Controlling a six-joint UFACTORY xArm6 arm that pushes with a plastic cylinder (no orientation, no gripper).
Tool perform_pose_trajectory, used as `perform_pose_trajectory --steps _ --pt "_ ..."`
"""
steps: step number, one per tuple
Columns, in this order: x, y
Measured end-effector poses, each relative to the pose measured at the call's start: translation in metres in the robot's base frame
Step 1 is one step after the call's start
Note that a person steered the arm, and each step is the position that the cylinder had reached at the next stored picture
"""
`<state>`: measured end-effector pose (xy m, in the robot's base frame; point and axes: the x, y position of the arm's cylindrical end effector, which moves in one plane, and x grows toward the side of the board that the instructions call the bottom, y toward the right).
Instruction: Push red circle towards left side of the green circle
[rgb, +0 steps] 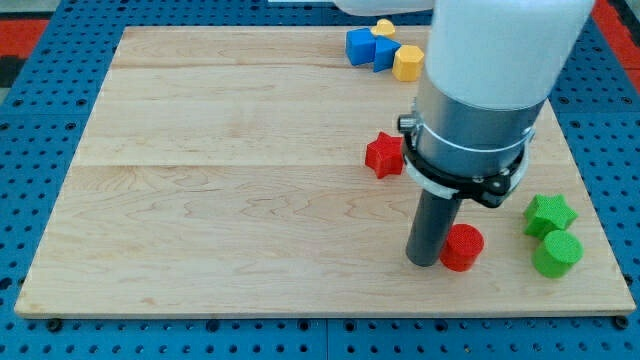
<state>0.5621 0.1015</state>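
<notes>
Tip (423, 262) touching red circle (462, 247)

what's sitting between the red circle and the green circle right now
Nothing: in the camera view, only bare wood separates the red circle from the green circle. My tip touches the red circle's left side.

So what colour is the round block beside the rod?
Red, seen in the camera view, touching my tip.
</notes>
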Motion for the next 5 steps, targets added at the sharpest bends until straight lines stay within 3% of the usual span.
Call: perform_pose_trajectory --steps 3,4,5 --pt "-0.004 0.055" --pt "-0.004 0.055" --pt "-0.009 0.017"
